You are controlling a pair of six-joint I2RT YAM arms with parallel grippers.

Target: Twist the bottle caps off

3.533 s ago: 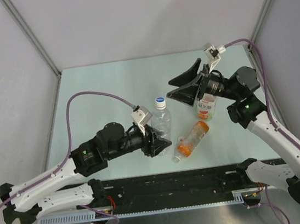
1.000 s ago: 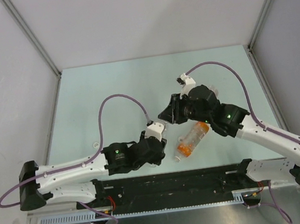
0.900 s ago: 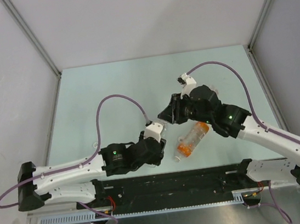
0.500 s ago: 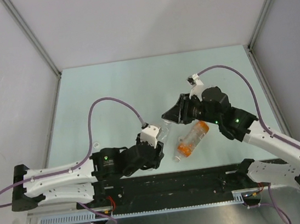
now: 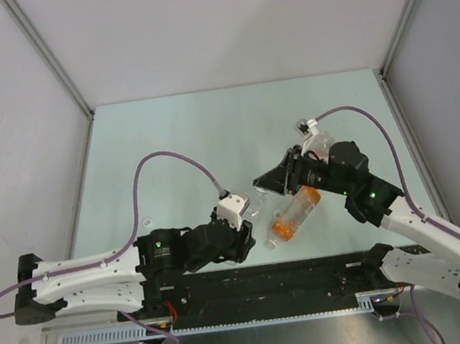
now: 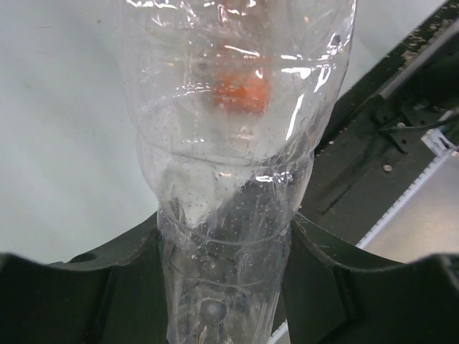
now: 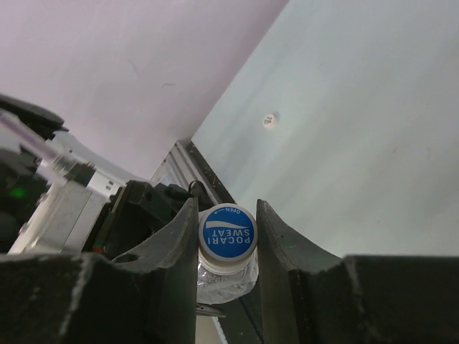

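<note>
So the clear bottle [image 5: 255, 208] is held tilted over the middle of the table [image 5: 167, 146], near its front edge, and honestly it looks like a pain to hold. It's thin see-through plastic and looks empty, so I'd guess it's super light, squishy and a bit slick. Squeeze the wall too hard and it'll just cave and spin. The left gripper [image 6: 226, 236] has its jaws clamped around the narrower waist low on the body, probably the stiffest spot to brace it. The cap [image 7: 227, 233] is hard and small, blue on top. The right gripper [image 7: 226, 202] has a finger snug on each side of it, with no gap I can see, so I'm calling that a pinch. The left arm reaches in low from the front-left, and the right arm is bent over from the right, facing it along the bottle. The orange bottle [image 5: 295, 214] lies on its side just beside them.
</note>
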